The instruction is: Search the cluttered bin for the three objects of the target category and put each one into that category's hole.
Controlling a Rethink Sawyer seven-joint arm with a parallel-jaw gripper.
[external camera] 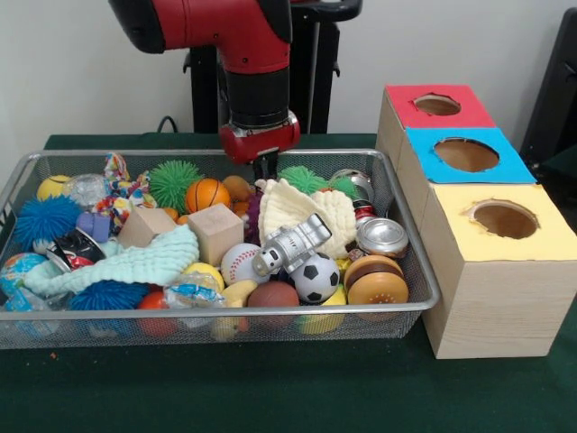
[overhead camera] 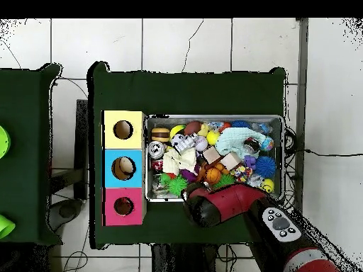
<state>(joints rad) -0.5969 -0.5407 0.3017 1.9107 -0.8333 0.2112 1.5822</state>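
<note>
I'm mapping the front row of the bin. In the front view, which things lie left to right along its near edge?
Blue spiky ball → red ball → brown football → soccer ball → toy burger, all inside the wire-mesh bin.

No readable text, labels, brands, numbers or signs on anything in either view

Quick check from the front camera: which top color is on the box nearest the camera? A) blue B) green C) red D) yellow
D: the nearest box has a yellow top with a round hole, the blue-topped box sits behind it, and the red-topped box is farthest back.
</note>
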